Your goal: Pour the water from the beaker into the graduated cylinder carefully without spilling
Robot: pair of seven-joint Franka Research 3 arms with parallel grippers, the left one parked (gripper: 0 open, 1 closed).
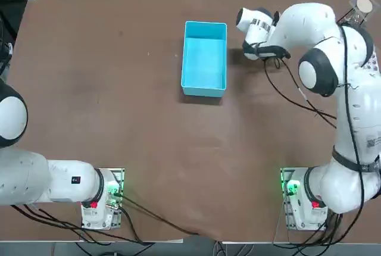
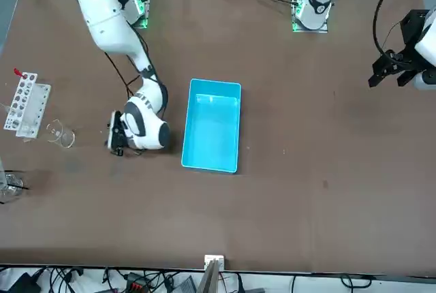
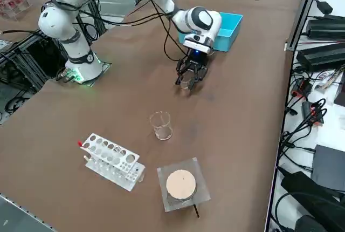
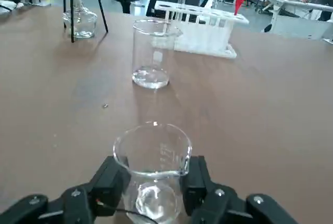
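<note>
My right gripper (image 4: 153,182) is shut on the beaker (image 4: 152,153), a tiny clear glass held upright between the two black fingers (image 4: 112,182). A little clear water (image 4: 153,203) lies in its bottom. In the right side view the gripper (image 3: 190,78) points down at the table near the blue box, and the beaker (image 3: 187,83) sits at table level. The graduated cylinder (image 4: 151,52), a taller and wider clear glass, stands upright on the table a short way beyond the beaker (image 3: 160,125). The wrist hides the beaker in the top view.
A blue box (image 1: 205,58) sits just beside the gripper toward the table's middle. Beyond the graduated cylinder stand a white rack with holes (image 3: 112,161) and a tripod stand with a round pad (image 3: 180,184). A small glass flask (image 4: 79,23) sits under the tripod.
</note>
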